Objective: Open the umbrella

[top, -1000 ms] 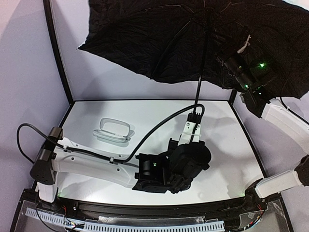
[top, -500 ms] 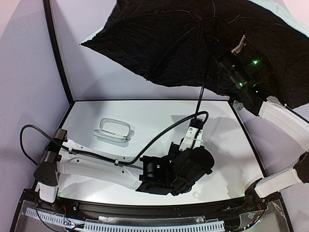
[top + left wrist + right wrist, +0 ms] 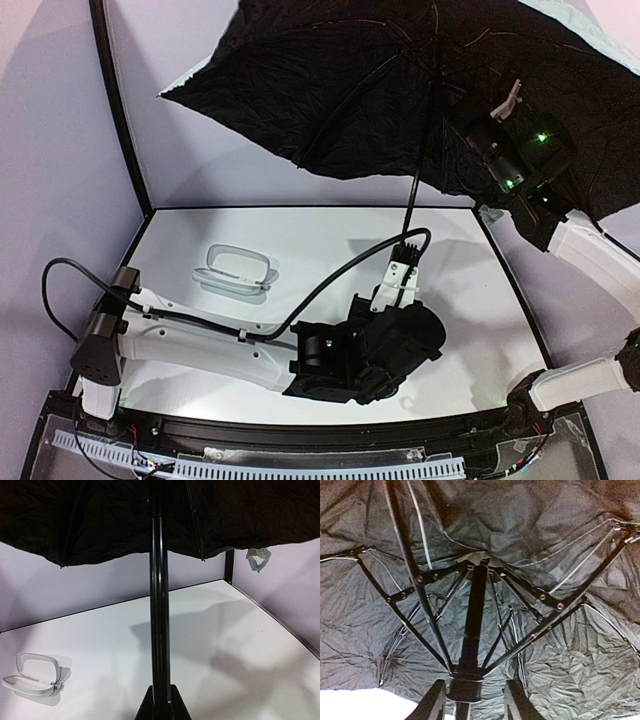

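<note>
We look into a robotics lab cell: a white tabletop (image 3: 300, 235) edged by black framing (image 3: 120, 110) and plain lavender walls (image 3: 55, 150), left arm (image 3: 190, 345) and right arm (image 3: 590, 250) bolted beside exposed wiring (image 3: 140, 462).

The left claw (image 3: 400, 272) has drawn the umbrella (image 3: 330, 90) lower and nearer.
</note>
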Available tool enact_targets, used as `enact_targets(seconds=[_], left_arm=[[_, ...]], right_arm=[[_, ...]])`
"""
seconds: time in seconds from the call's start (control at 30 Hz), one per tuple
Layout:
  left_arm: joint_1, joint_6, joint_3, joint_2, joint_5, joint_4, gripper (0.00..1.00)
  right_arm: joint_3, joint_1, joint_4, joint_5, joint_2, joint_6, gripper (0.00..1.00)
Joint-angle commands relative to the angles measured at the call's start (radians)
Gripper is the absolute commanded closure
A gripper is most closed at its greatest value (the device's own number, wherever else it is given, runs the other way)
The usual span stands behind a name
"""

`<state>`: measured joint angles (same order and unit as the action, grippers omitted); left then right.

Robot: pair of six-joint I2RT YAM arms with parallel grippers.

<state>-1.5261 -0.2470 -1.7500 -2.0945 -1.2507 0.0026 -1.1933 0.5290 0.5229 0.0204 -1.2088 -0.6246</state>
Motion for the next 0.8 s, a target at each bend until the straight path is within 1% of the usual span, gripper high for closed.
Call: enact_targets(seconds=[0.0,0.13,0.23,0.27,0.43,0.47,0.53,0.6,0.67,0.7,0.77], left_arm=[[-0.002,-0.018,-0.038,0.025,-0.036,0.020,0.99],[-0.002,-0.015,-0.036,0.025,-0.033,0.014,0.99],[-0.001,-0.014,-0.036,0.025,-0.028,0.013,0.99],[-0.001,-0.016,-0.035,0.026,-0.028,0.012,0.99],[-0.001,-0.025,-0.032,0.031,-0.030,0.003,0.99],[-0.002,-0.026,-0.030,0.033,-0.027,0.003,0.99],[-0.004,-0.026,-0.023,0.039,-0.013,0.003,0.99],[-0.007,0.008,-0.006,0.050,0.032,0.005,0.99],[-0.021,0.077,0.025,0.061,0.095,0.031,0.99],[-0.039,0.104,0.039,0.067,0.112,0.057,0.99],[-0.064,0.169,0.063,0.072,0.175,0.057,0.99]], right_arm=[[-0.047,0.008,-0.015,-0.011,-0.018,0.020,0.64],[-0.097,0.007,-0.040,0.006,-0.042,0.029,0.65],[-0.109,0.007,-0.035,0.003,-0.049,0.031,0.71],[-0.113,0.007,-0.039,-0.005,-0.050,0.037,0.74],[-0.124,0.008,-0.058,-0.028,-0.046,0.058,0.96],[-0.126,0.008,-0.061,-0.041,-0.046,0.062,0.99],[-0.132,0.008,-0.069,-0.068,-0.048,0.070,1.00],[-0.137,0.008,-0.052,-0.109,-0.055,0.081,1.00],[-0.156,0.008,-0.014,-0.181,-0.075,0.110,1.00],[-0.172,0.008,0.007,-0.238,-0.091,0.133,1.00],[-0.234,0.006,0.038,-0.344,-0.140,0.191,1.00]])
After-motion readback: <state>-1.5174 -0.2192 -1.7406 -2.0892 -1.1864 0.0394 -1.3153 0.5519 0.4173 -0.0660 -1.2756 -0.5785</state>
